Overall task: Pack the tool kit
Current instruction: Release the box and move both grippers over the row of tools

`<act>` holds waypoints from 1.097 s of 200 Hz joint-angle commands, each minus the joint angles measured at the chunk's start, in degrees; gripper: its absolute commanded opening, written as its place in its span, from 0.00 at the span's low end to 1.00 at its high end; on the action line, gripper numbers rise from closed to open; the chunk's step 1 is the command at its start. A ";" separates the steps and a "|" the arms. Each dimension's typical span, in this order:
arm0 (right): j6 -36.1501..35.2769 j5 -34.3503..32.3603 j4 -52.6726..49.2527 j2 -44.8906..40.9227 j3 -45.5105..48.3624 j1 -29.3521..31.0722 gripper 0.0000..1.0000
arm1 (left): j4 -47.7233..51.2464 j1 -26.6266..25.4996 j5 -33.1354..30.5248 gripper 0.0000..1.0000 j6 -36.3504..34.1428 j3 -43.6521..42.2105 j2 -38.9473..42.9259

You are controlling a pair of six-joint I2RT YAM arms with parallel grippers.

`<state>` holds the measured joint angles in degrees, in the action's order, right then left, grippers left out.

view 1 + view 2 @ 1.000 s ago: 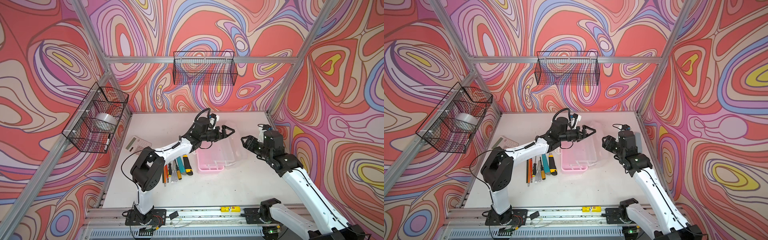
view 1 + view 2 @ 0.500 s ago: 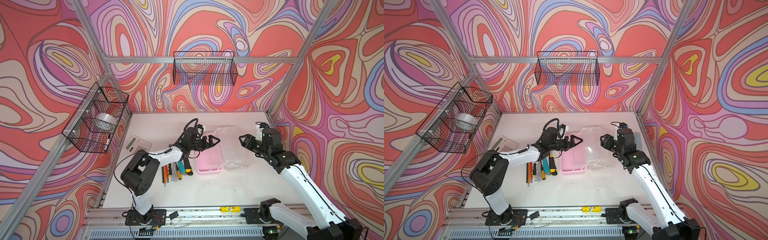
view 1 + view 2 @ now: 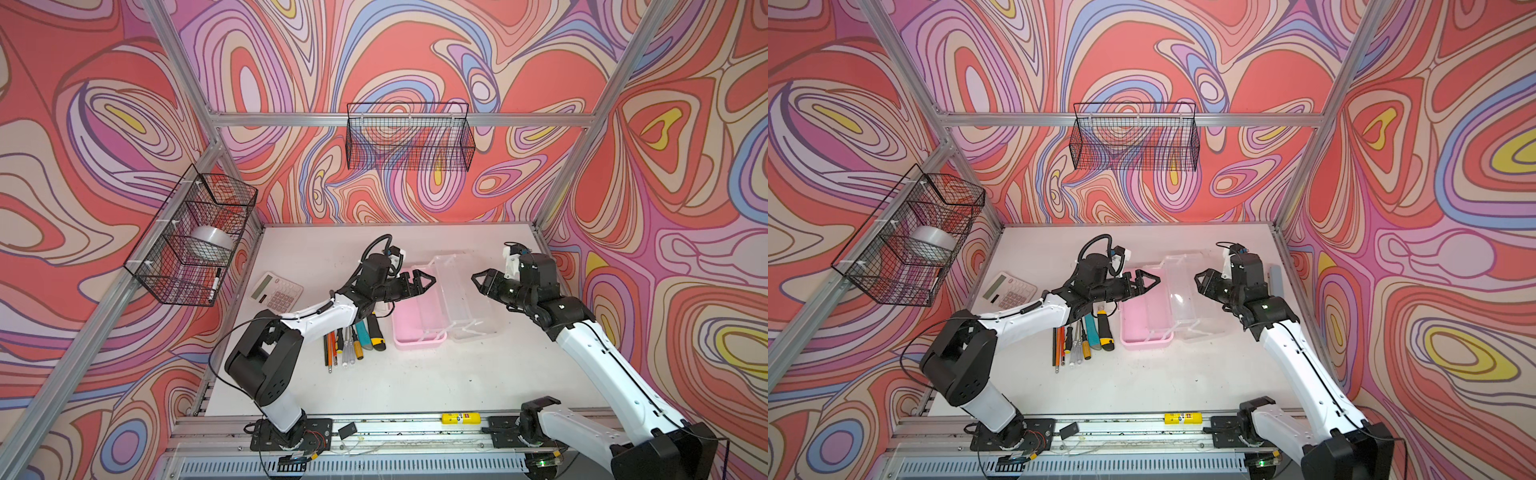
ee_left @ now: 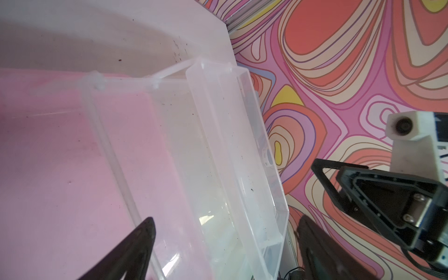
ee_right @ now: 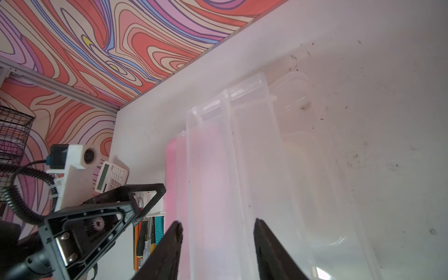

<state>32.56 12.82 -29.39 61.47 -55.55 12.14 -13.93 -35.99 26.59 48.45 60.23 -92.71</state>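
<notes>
**None of the tools is packed**

The rectangular pink plastic box [image 3: 409,322] lies empty on the white table [image 3: 415,382], its translucent lid [image 3: 465,291] folded open alongside. The row of pens, screwdrivers and utility knives [image 3: 353,336] lies just beside it. The left gripper [image 3: 423,279] and right gripper [image 3: 478,283] hover above, jaws apart, empty. Remaining: load, close.

No legible text, brand or number found in any view. The white plastic desk calculator [image 3: 275,291], far left, has key markings too small to read. The yellow block [image 3: 461,417] on the near aluminium rail [image 3: 395,424] carries a red mark, likewise illegible.
</notes>
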 commanded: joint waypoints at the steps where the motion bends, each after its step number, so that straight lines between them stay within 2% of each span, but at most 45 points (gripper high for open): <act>1: -2.09 1.46 -1.75 0.57 -3.21 -0.01 0.49 | 14.03 0.38 -10.53 0.91 -7.47 4.26 7.27; 31: -3.10 0.88 -3.82 0.58 -5.97 2.67 0.49 | 28.53 0.85 -26.02 0.90 -11.84 3.74 15.60; 57: -3.55 -8.01 -6.17 3.03 -10.08 13.08 0.49 | 36.75 0.90 -32.53 0.90 -12.36 -0.08 22.67; 97: -4.34 -19.93 -9.86 12.26 -18.07 30.78 0.48 | 42.60 1.83 -33.03 0.90 -8.36 -9.19 33.03; 125: -3.99 -24.53 -10.12 17.06 -20.33 38.80 0.41 | 49.67 2.71 -36.74 0.89 -7.32 -11.07 37.32; 148: -2.40 -25.38 -8.56 19.42 -19.33 41.97 0.40 | 52.06 4.80 -37.81 0.88 -6.70 -12.19 39.24; 177: -0.76 -26.24 -7.99 21.72 -19.61 43.74 0.40 | 49.74 6.61 -36.29 0.88 -6.60 -14.20 41.24; 219: 1.70 -26.77 -5.89 22.20 -18.43 45.65 0.41 | 50.92 8.45 -34.82 0.88 -7.78 -13.66 39.55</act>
<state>32.08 -12.21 -36.82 83.35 -74.70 56.40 34.33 -28.56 -8.82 40.88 46.70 -52.40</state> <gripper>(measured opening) 0.407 0.880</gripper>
